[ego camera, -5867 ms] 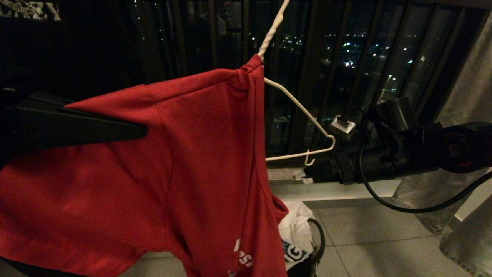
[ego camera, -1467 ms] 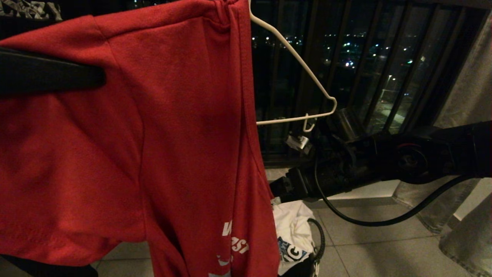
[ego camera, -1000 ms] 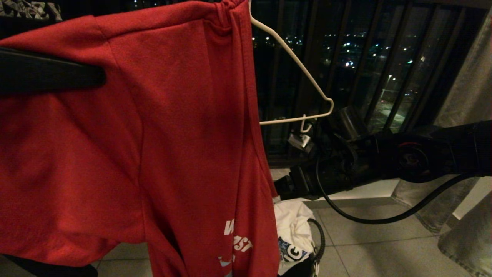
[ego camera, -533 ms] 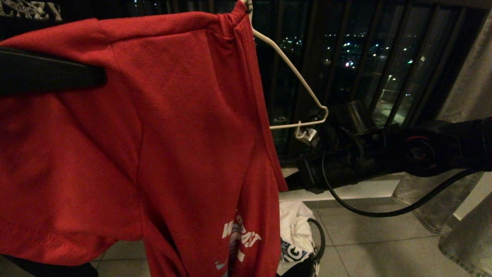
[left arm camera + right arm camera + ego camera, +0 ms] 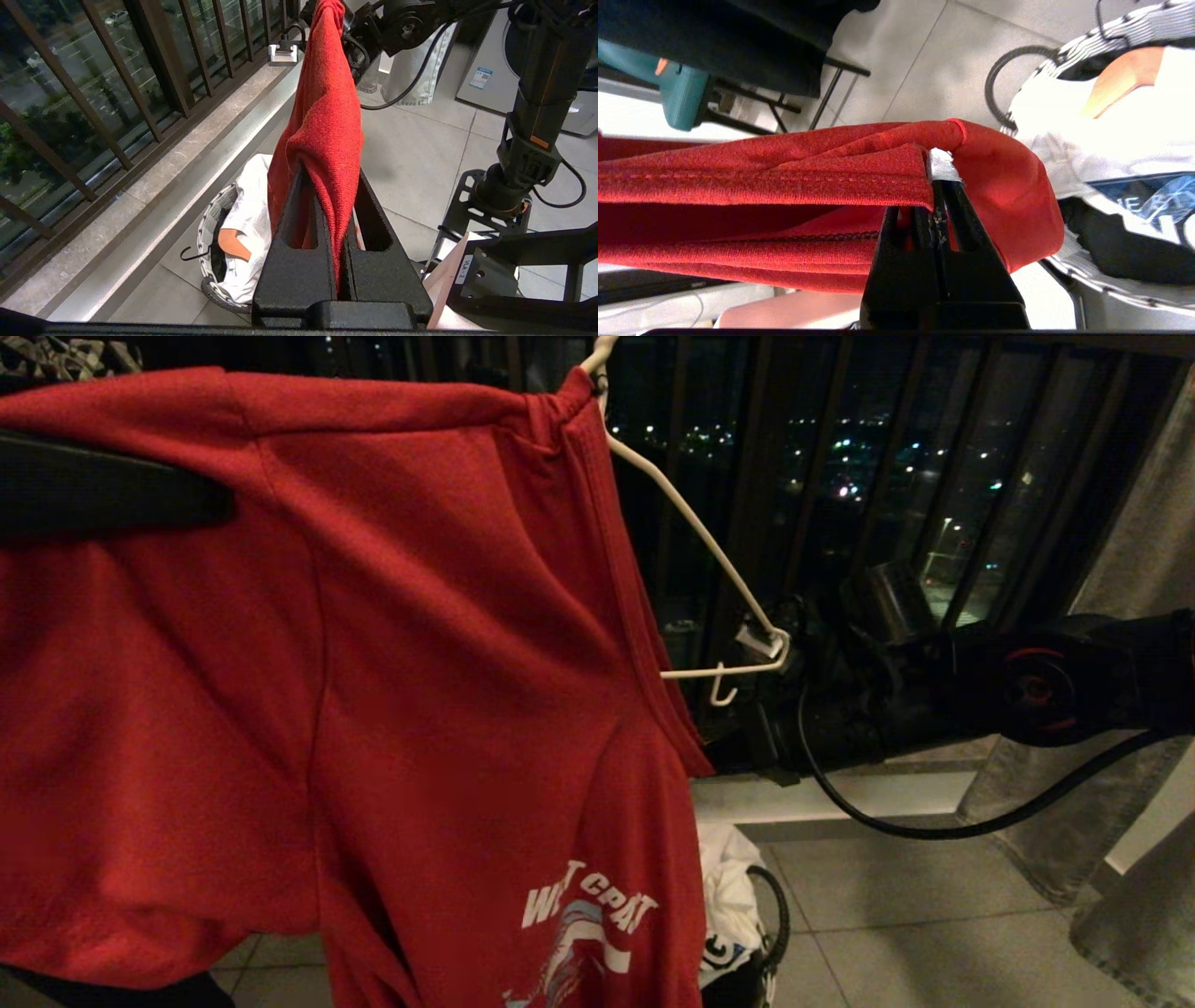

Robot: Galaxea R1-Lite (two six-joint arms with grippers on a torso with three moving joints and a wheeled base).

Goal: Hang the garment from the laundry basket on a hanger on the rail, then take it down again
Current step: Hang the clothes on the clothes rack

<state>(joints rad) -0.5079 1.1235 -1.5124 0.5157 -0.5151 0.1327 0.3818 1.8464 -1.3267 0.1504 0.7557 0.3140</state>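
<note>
The red garment (image 5: 420, 663) hangs half on the white wire hanger (image 5: 695, 537), whose right-hand arm is bare and whose neck runs out of the top of the head view. My left gripper (image 5: 224, 504) is shut on the shirt's shoulder fabric (image 5: 322, 107) at the left. My right gripper (image 5: 726, 761) reaches in from the right, and its jaws (image 5: 937, 158) are shut on the shirt's neckline below the hanger's bare end. The laundry basket (image 5: 777, 915) stands on the floor beneath. The rail is out of view.
A white T-shirt (image 5: 252, 224) and a wooden hanger (image 5: 233, 242) lie in the basket. Dark balcony railing bars (image 5: 840, 476) and a stone ledge (image 5: 840, 793) run behind. Grey fabric (image 5: 1120, 616) hangs at the right. A black stand (image 5: 514, 186) is on the tiles.
My right gripper has moved left to the shirt's edge and shut on it. The shirt's neck edge is drawn toward it, the hanger has tilted, and more of the lettering shows.
</note>
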